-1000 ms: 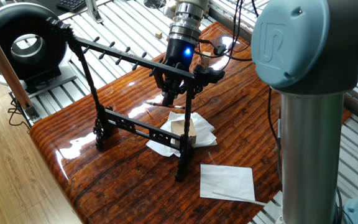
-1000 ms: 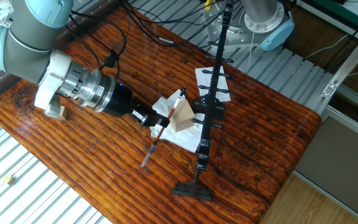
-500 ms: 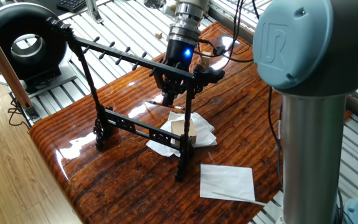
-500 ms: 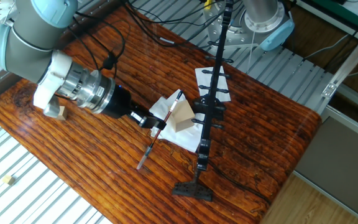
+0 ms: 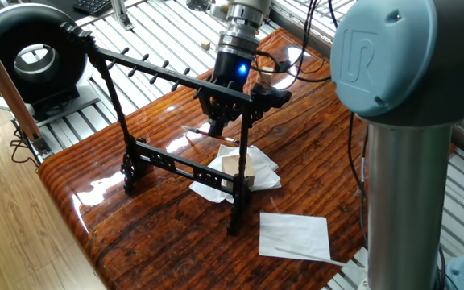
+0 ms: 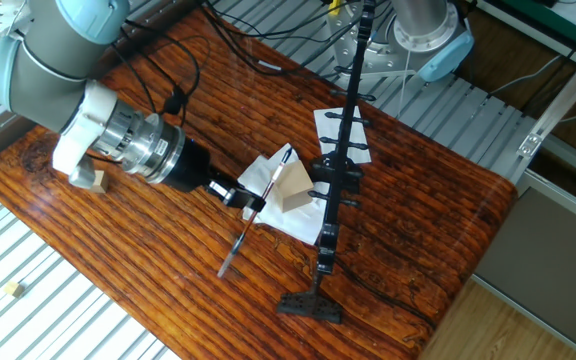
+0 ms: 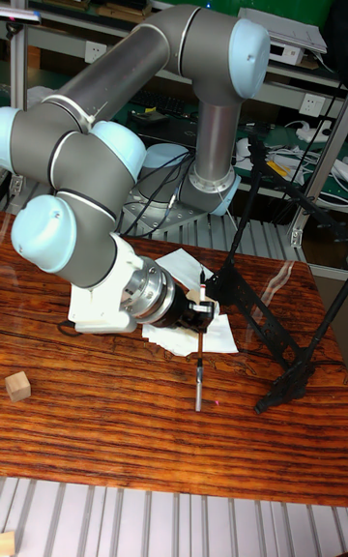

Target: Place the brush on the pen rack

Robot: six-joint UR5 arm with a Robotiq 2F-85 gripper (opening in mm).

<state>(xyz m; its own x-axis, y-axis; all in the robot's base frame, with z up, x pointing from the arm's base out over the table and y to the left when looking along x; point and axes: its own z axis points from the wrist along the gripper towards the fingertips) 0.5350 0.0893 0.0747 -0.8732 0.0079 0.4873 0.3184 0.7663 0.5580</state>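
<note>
Tall fixed view, near edge: a small wooden cube point(image 7: 16, 386) sits at the left on the wooden table point(image 7: 116, 441), well apart from everything else.
Brush: the brush point(image 7: 199, 356) is held roughly level, crosswise in the gripper, one end over the table boards; in the other fixed view it shows as a thin shaft point(image 6: 253, 214) slanting from beside the wooden block out over the bare wood.
Gripper: the gripper point(image 7: 204, 312) is closed narrowly on the brush; its black fingers point(image 6: 251, 203) clamp the shaft, also seen from one fixed view point(image 5: 218, 127).
White cloth: a crumpled white cloth point(image 6: 259, 175) lies under and behind the gripper, with a pale wooden block point(image 6: 294, 189) on it.
Pen rack: the pen rack point(image 7: 272, 320) stands to the right of the gripper, apart from the brush; one fixed view shows its peg-lined top bar point(image 5: 151, 68) crossing in front of the gripper.
Paper sheet: a flat white sheet point(image 5: 294, 236) lies on the table near the rack's foot.
Far side: a black ring-shaped device point(image 5: 31, 55) sits off the table at far left in one fixed view.
</note>
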